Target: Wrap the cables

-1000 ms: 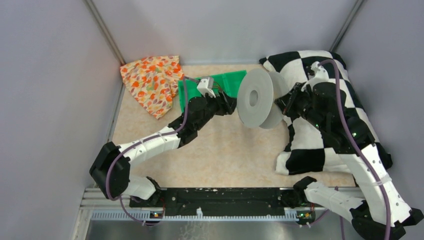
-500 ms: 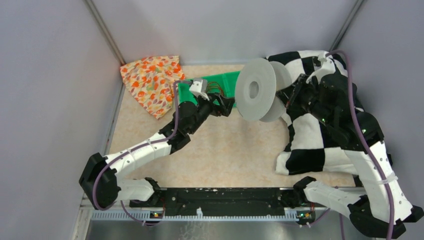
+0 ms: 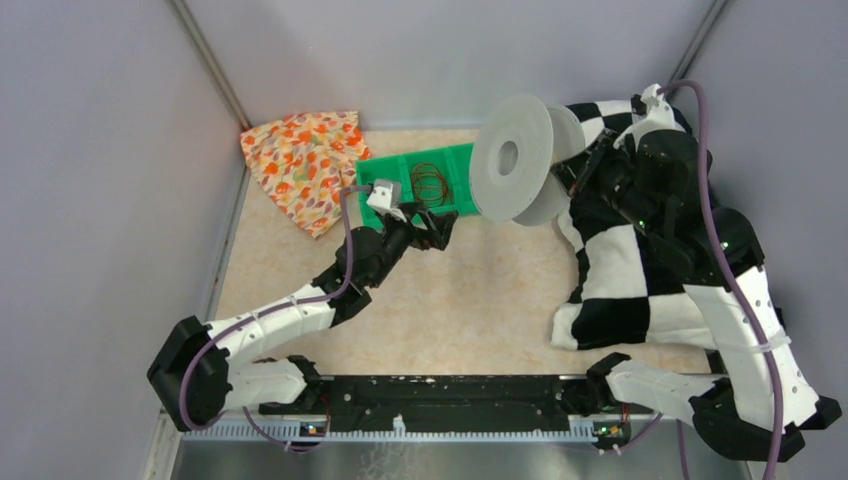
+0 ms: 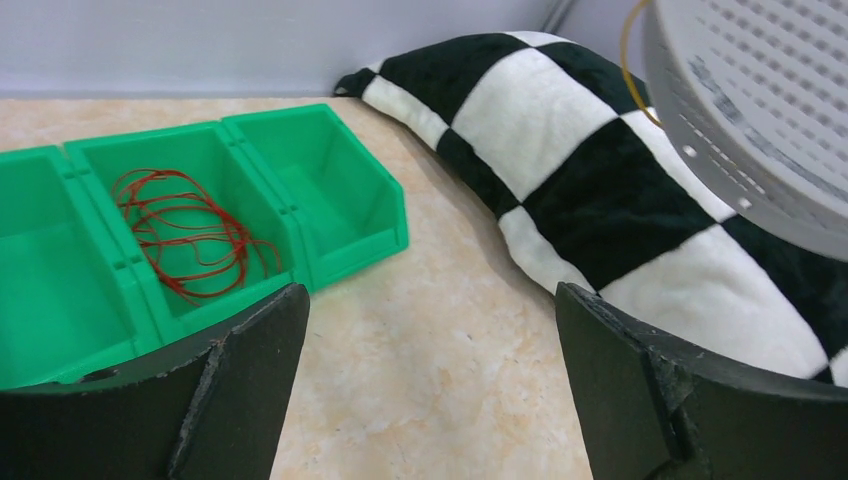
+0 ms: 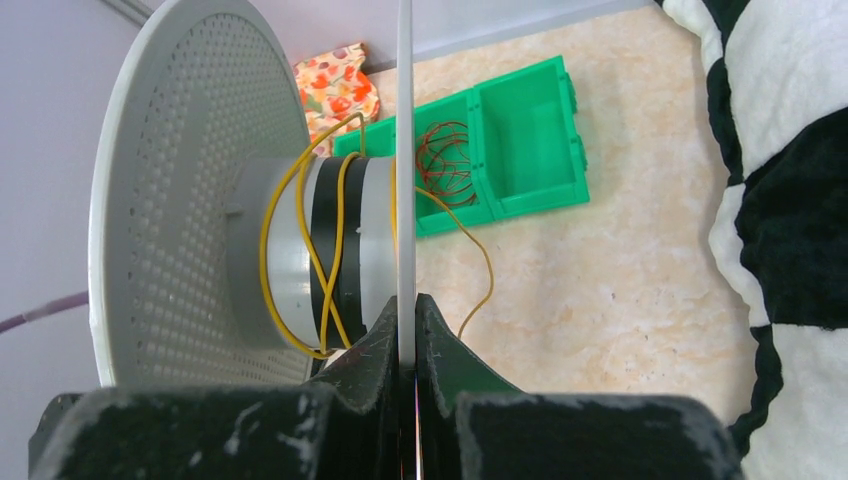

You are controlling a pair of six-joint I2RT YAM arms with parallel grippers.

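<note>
The pale grey round spool [image 3: 510,158] is held on edge in the air, and my right gripper [image 3: 563,182] is shut on its rear flange. In the right wrist view the flange [image 5: 405,150] is pinched between my fingers [image 5: 440,345]. Thin yellow cable [image 5: 300,255] loops loosely round the hub, with one end hanging free [image 5: 482,272]. My left gripper [image 3: 438,230] is open and empty, well above the table just in front of the green bin [image 3: 395,170]. Its fingers [image 4: 250,350] stand wide apart, and the spool [image 4: 760,110] shows at upper right.
The green three-part bin [image 4: 330,180] holds a coil of red-brown wire [image 4: 185,235] in its middle part; the coil also shows in the top view [image 3: 430,183]. A black-and-white checkered cloth [image 3: 640,270] lies at right. An orange floral cloth [image 3: 300,165] lies at back left.
My left gripper has drawn back from over the bin toward the near side, uncovering the red-brown coil. My right arm has carried the spool farther back and higher.
</note>
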